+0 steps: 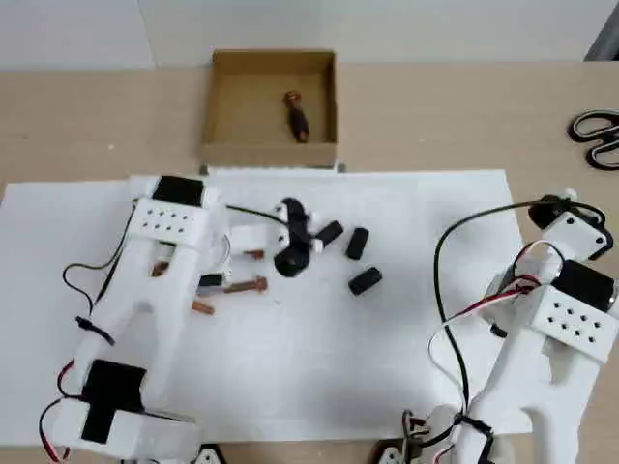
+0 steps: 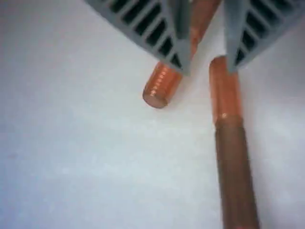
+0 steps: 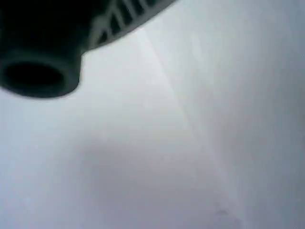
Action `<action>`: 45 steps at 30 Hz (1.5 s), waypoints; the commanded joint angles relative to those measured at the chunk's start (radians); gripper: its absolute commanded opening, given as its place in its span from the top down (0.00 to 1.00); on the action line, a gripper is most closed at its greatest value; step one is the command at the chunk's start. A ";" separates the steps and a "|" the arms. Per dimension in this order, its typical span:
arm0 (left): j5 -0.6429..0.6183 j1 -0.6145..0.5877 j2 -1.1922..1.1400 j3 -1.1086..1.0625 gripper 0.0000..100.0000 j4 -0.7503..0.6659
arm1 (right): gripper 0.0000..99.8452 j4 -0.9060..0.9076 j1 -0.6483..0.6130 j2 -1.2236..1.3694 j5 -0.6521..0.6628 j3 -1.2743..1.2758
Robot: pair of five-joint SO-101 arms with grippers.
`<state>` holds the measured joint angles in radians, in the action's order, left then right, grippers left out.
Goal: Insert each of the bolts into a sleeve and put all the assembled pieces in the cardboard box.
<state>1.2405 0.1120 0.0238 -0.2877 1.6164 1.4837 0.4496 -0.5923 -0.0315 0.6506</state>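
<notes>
Left hand (image 2: 207, 67) open over a bolt, sleeve (image 3: 40, 71) gripped in right hand (image 1: 555, 209)

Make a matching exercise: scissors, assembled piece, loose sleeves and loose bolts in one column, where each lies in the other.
1 scissors
2 assembled piece
3 loose sleeves
4 loose bolts

A in the cardboard box
B white sheet, beside the left arm
C bare table, far right
D middle of the white sheet

Pairs: 1-C, 2-A, 3-D, 4-B

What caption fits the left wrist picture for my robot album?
Left end effector is open over one copper bolt on the white sheet, a second bolt lying beside it.
</notes>
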 commanded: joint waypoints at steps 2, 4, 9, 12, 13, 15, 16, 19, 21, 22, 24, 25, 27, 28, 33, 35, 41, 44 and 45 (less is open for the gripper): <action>0.035 0.008 -0.012 0.044 0.92 -0.002 | 1.00 -0.007 0.007 -0.033 -0.003 -0.006; 0.035 0.023 -0.025 0.044 0.91 -0.021 | 1.00 -0.005 0.007 -0.033 -0.003 -0.006; 0.032 0.061 -0.051 0.044 0.91 -0.028 | 1.00 -0.007 0.007 -0.033 -0.003 -0.006; 0.031 0.077 -0.074 0.044 0.91 -0.064 | 1.00 -0.007 0.007 -0.033 -0.003 -0.006; 0.031 0.077 -0.083 0.044 0.91 -0.084 | 1.00 -0.007 0.007 -0.033 -0.003 -0.006; 0.031 0.077 -0.104 0.045 0.91 -0.120 | 1.00 -0.007 0.007 -0.033 -0.003 -0.006; 0.031 0.077 -0.114 0.045 0.91 -0.130 | 1.00 -0.007 0.007 -0.033 -0.003 -0.006; 0.031 0.077 -0.141 0.045 0.91 -0.150 | 1.00 -0.007 0.007 -0.033 -0.003 -0.006; 0.031 0.077 -0.163 0.045 0.91 -0.170 | 1.00 -0.007 0.007 -0.033 -0.003 -0.006; 0.031 0.077 -0.172 0.045 0.91 -0.178 | 1.00 -0.007 0.007 -0.033 -0.003 -0.006; 0.031 0.077 -0.187 0.045 0.91 -0.193 | 1.00 -0.008 0.007 -0.033 -0.003 -0.006; 0.031 0.077 -0.193 0.045 0.91 -0.198 | 1.00 -0.010 0.007 -0.033 -0.003 -0.006; 0.029 0.086 -0.201 0.050 0.91 -0.201 | 1.00 -0.010 0.007 -0.033 -0.003 -0.006; 0.029 0.091 -0.204 0.051 0.91 -0.203 | 1.00 -0.008 0.007 -0.033 -0.003 -0.006; -0.003 0.112 -0.204 0.056 0.91 -0.247 | 1.00 -0.008 0.007 -0.033 -0.003 -0.006; -0.009 0.121 -0.204 0.056 0.91 -0.258 | 1.00 -0.008 0.007 -0.033 -0.003 -0.006; -0.026 0.126 -0.219 0.050 0.91 -0.261 | 1.00 -0.008 0.007 -0.033 -0.003 -0.008; -0.026 0.121 -0.276 0.051 0.91 -0.261 | 1.00 -0.008 0.007 -0.033 -0.003 -0.009; -0.028 0.121 -0.299 0.051 0.91 -0.261 | 1.00 -0.008 0.007 -0.033 -0.003 -0.009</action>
<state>1.2190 0.2286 -0.2386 -0.2601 1.3725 1.4837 0.4496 -0.5923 -0.0315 0.6506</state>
